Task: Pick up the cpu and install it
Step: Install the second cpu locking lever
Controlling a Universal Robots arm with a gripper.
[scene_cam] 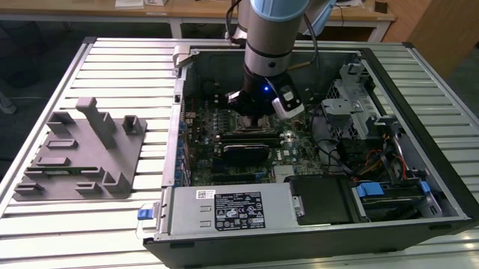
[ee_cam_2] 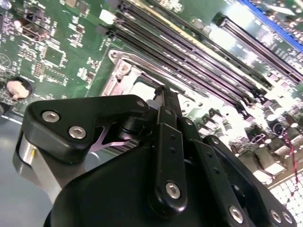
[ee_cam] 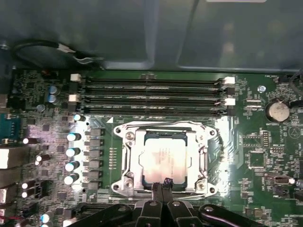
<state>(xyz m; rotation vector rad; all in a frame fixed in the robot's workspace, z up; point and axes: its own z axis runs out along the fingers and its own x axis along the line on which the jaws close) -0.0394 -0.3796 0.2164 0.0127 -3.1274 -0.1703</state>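
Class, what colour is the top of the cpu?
Silvery-white metal, with a darker rim; the cpu shows best in the first wrist view.

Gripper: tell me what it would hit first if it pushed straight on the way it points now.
Probably the cpu lying in the socket: the gripper points down at its near edge. The gap between them is hard to judge.
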